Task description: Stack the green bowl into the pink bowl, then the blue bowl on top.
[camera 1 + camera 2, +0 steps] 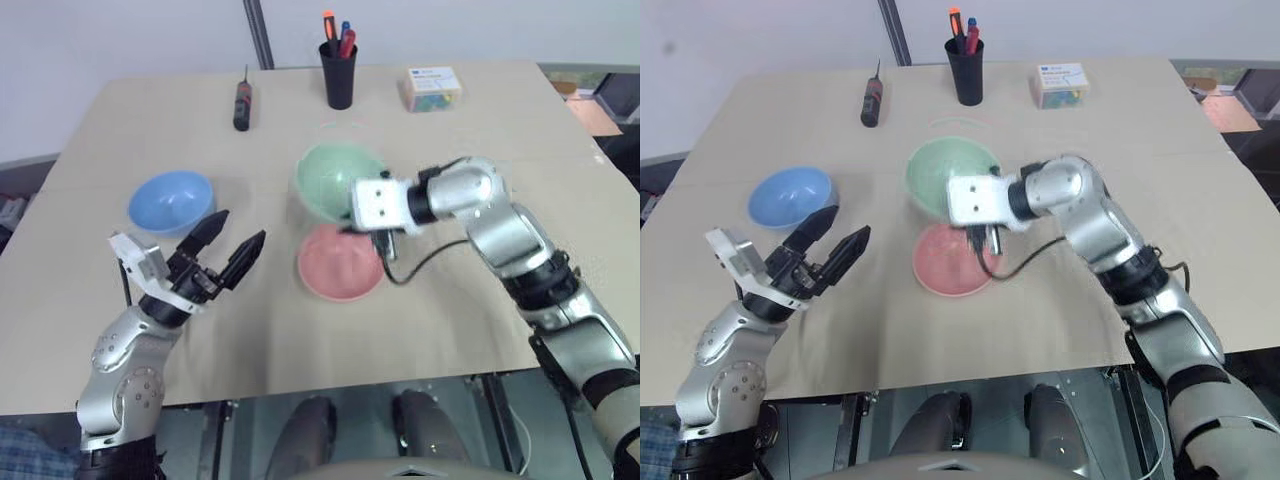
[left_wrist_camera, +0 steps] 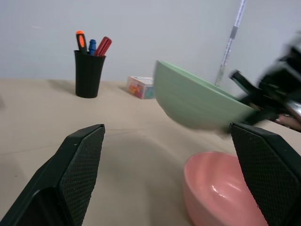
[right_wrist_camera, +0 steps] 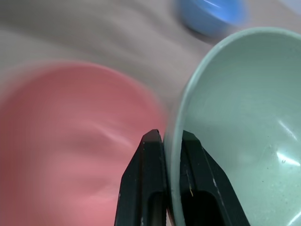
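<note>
From my station, the right gripper [image 3: 171, 141] is clamped on the rim of the green bowl [image 1: 335, 180], which hangs tilted above the table [image 1: 480, 130], partly over the far edge of the pink bowl [image 1: 340, 268] and crowding the approach from behind. The near half of the pink bowl stands unobstructed from above. The left gripper [image 1: 232, 238], jaws wide, sits between the blue bowl [image 1: 170, 200] and the pink bowl; the pen cup [image 1: 338, 75], screwdriver [image 1: 241, 100] and small box [image 1: 432, 88] line the far edge, well apart.

A wide beige table [image 1: 480, 330] carries a black cylindrical pen cup [image 1: 338, 75] holding red, blue and orange markers; a black screwdriver [image 1: 241, 104] lies well apart, and a small clear box [image 1: 432, 88] stands near the cup.
</note>
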Robot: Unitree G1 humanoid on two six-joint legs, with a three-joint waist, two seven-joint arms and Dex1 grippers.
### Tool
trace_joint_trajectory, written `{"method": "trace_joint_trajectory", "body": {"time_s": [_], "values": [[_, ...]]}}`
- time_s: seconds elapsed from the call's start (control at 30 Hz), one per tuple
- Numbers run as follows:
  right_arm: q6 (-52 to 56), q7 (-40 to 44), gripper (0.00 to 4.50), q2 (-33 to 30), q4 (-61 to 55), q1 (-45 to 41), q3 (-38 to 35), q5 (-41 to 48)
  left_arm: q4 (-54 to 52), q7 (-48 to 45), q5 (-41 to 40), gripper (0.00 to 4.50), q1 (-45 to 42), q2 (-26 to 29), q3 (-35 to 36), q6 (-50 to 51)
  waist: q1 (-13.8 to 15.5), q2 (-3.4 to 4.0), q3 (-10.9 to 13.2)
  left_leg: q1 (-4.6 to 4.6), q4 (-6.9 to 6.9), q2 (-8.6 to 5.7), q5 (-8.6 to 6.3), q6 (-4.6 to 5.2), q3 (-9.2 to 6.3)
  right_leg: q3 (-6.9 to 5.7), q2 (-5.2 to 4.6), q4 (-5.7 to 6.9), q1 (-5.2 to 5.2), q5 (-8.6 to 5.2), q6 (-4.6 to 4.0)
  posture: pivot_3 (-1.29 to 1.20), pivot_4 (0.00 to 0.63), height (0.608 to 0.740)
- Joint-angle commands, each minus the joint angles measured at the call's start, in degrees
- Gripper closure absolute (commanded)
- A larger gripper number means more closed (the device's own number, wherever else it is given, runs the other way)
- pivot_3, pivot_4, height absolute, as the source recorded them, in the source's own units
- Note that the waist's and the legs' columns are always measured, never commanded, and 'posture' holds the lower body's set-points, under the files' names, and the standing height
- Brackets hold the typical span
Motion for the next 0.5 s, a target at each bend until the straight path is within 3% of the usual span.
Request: {"method": "trace_joint_trajectory", "body": {"time_s": [0.03, 0.1, 0.17, 0.27, 0.3, 0.33, 0.43, 0.47, 0.5], "values": [[6.45, 0.23, 4.47, -0.40, -10.34, 0.12, 0.42, 1.81, 1.04, -2.07, -0.04, 0.00, -1.50, 1.00, -0.24, -0.14, 0.00, 0.00, 0.00, 0.00, 0.02, 0.00, 0.00, 0.00, 0.01, 0.01, 0.00, 0.02, 0.00, 0.00, 0.00, 0.00, 0.150, 0.740], [7.90, -0.27, 4.47, -0.72, -11.62, 0.23, 0.99, 1.88, 1.97, -2.75, 0.18, 0.00, -2.40, 1.00, -0.65, 0.02, 0.31, -0.04, -0.03, 0.02, 0.06, -0.01, 0.01, -0.02, -0.04, -0.03, 0.00, 0.05, 0.02, 0.00, 0.00, 0.00, 0.150, 0.740], [9.18, -0.90, 3.72, -0.90, -12.15, 0.25, 1.38, 1.73, 2.65, -3.21, 0.31, 0.00, -3.28, 0.95, -0.95, 0.08, 0.68, -0.05, -0.03, 0.02, 0.08, -0.02, 0.01, -0.02, -0.05, -0.05, 0.00, 0.04, 0.04, 0.00, 0.00, 0.00, 0.150, 0.740], [9.68, -2.52, 2.98, -0.82, -11.87, -0.09, 1.48, 0.96, 3.46, -3.71, 0.39, 0.00, -4.15, 1.07, -1.11, 0.13, 1.06, -0.05, -0.03, 0.02, 0.09, -0.04, 0.01, -0.02, -0.05, -0.05, 0.00, 0.04, 0.03, 0.00, 0.00, 0.00, 0.150, 0.740], [9.82, -2.99, 2.37, -0.75, -11.72, -0.24, 1.44, 0.81, 3.72, -3.88, 0.40, 0.00, -4.34, 1.12, -1.14, 0.13, 1.09, -0.05, -0.03, 0.02, 0.08, -0.03, 0.01, -0.02, -0.05, -0.05, -0.01, 0.03, 0.03, 0.00, 0.00, 0.00, 0.150, 0.740], [10.10, -3.37, 2.19, -0.80, -11.78, -0.37, 1.33, 0.80, 3.91, -4.06, 0.42, 0.00, -4.48, 1.17, -1.19, 0.13, 1.10, -0.05, -0.03, 0.01, 0.08, -0.03, 0.01, -0.02, -0.05, -0.05, -0.01, 0.02, 0.03, 0.00, 0.00, 0.00, 0.150, 0.740], [11.51, -4.41, 1.00, -1.39, -12.76, -0.07, 0.67, 1.19, 4.29, -4.39, 0.58, 0.00, -4.86, 1.10, -1.40, 0.15, 1.08, -0.05, -0.03, 0.01, 0.08, -0.04, 0.01, -0.02, -0.05, -0.05, -0.02, 0.01, 0.03, 0.00, 0.00, 0.00, 0.150, 0.740], [12.77, -4.88, 0.32, -1.58, -13.54, 0.44, -0.11, 1.85, 4.32, -4.45, 0.64, 0.00, -4.96, 1.03, -1.46, 0.14, 1.09, -0.05, -0.03, 0.01, 0.08, -0.04, 0.01, -0.02, -0.04, -0.05, -0.02, 0.01, 0.03, 0.00, 0.00, 0.00, 0.150, 0.740], [14.21, -5.41, 0.23, -1.74, -14.32, 0.94, -1.07, 2.64, 4.31, -4.49, 0.70, 0.00, -5.03, 1.00, -1.51, 0.15, 1.11, -0.05, -0.03, 0.01, 0.08, -0.04, 0.01, -0.02, -0.05, -0.05, -0.02, 0.01, 0.03, 0.00, 0.00, 0.00, 0.150, 0.740]]}}
